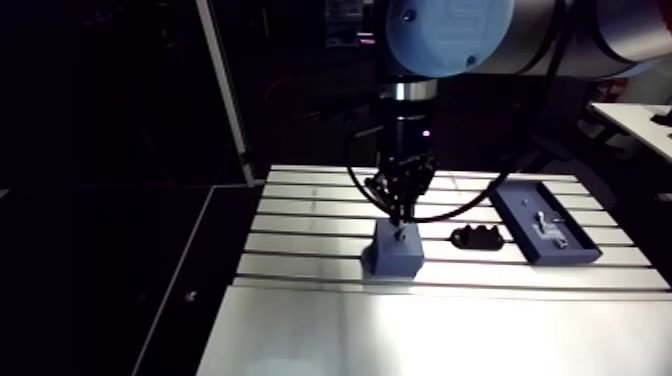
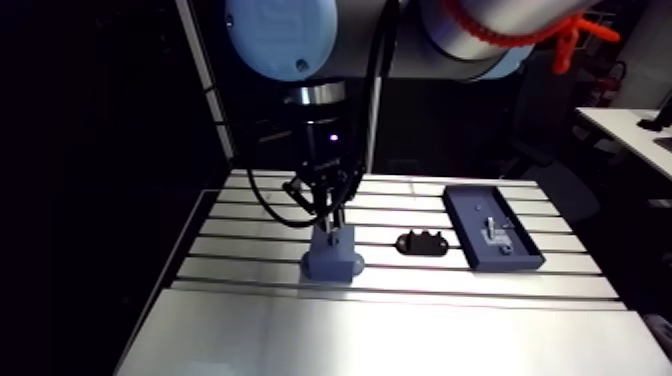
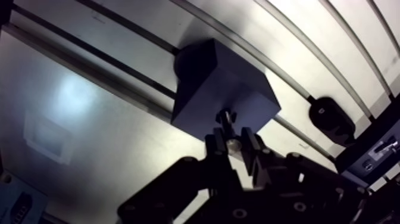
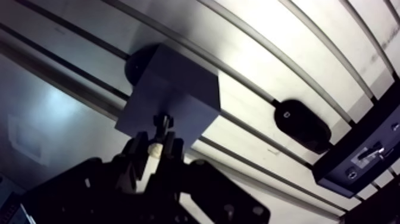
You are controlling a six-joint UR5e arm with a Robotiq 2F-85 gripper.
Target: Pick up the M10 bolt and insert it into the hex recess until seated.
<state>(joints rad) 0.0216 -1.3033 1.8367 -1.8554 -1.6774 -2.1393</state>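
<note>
Closest to the lens in the wrist view, the gripper point(image 3: 233, 143) had its two fingers point(image 3: 217, 146) drawn in almost together, pinching the bolt point(image 3: 227, 117) by its pale upper end. The bolt looked short and dark, with a ribbed shank that pointed away from the fingers at the top face of a blue-grey block point(image 3: 220, 83). Its tip lay over that face near the middle (whether it touched, I could not tell). Beside the block lay a black oval part point(image 3: 332, 121), and past that sat the corner of a dark blue tray point(image 3: 372, 156), all on the slotted table point(image 3: 119, 113).

From the arm view, the gripper hung straight down over the block, the bolt only a thin sliver between them. The black part lay between block and tray, apart from both.
</note>
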